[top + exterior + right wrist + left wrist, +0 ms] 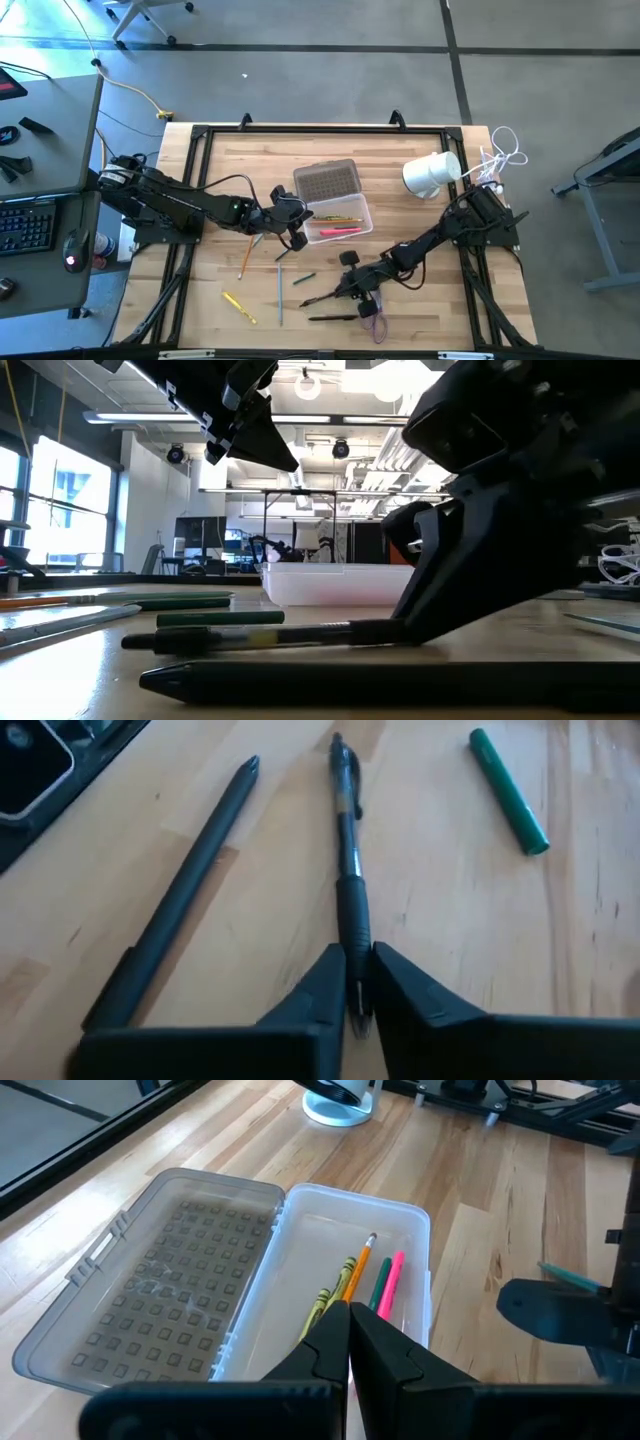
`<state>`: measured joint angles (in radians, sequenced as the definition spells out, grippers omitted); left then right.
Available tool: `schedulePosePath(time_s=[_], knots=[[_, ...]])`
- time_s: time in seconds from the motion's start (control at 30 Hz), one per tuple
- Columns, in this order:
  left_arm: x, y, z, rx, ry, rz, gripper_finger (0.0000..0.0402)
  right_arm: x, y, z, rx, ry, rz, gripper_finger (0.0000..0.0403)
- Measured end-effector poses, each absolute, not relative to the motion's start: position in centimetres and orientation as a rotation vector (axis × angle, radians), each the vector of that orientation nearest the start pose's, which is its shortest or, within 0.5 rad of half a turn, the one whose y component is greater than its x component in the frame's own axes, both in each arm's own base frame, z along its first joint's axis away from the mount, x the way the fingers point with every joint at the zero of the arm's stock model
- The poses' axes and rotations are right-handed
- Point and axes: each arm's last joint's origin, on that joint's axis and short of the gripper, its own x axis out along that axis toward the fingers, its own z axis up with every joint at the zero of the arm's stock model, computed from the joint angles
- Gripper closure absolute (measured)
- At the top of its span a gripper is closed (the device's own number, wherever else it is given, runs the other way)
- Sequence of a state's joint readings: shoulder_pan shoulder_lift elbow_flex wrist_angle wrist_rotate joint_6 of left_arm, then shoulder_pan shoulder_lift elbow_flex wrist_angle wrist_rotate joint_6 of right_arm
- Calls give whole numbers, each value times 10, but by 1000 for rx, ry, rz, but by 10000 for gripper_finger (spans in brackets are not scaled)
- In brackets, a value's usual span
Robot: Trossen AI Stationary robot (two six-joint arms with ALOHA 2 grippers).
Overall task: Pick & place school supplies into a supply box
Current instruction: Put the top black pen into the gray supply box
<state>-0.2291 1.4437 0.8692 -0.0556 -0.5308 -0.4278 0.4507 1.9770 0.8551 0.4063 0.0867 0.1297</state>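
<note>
The supply box (345, 228) stands mid-table with its grey lid (326, 180) laid open on the far side. It holds several pencils and pens (352, 1280). My left gripper (348, 1330) hovers shut over the box's left end, with nothing between its fingers. More school supplies lie flat on the table toward its near edge. They are an orange pencil (245, 260), a yellow one (238, 305), a green marker (510, 790), two black pens and purple scissors (372, 322). My right gripper (357, 965) is down among them, shut on one black pen (318, 298). My right gripper pinches the black pen by its narrow writing tip, near the end closest to the gripper, between the two fingers. The fingers slant down from the table's right, roughly in line with the pen. The pen (260, 636) lies flat on the table.
A second black pen (180, 890) lies close beside the held one. A white cylindrical object (432, 172) and a white cable bundle (503, 150) sit at the far right. Black frame rails (300, 130) border the wooden table.
</note>
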Motion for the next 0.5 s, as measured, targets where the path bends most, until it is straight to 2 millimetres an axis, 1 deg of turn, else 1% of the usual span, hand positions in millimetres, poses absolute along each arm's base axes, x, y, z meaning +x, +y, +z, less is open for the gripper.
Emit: schedulePosePath(time_s=[0.03,0.1,0.23,0.37,0.5], knots=[[295,-54,228,-178,512,409,355,324,152,88,-61,708,297,388],[295,-54,228,-176,515,410,355,327,149,90,-54,693,287,392],[295,-54,227,-175,518,410,355,327,138,105,-67,672,210,377],[295,-54,227,-175,520,410,355,321,124,137,-189,664,92,385],[295,-54,227,-178,525,399,355,308,100,167,-320,706,-86,396]])
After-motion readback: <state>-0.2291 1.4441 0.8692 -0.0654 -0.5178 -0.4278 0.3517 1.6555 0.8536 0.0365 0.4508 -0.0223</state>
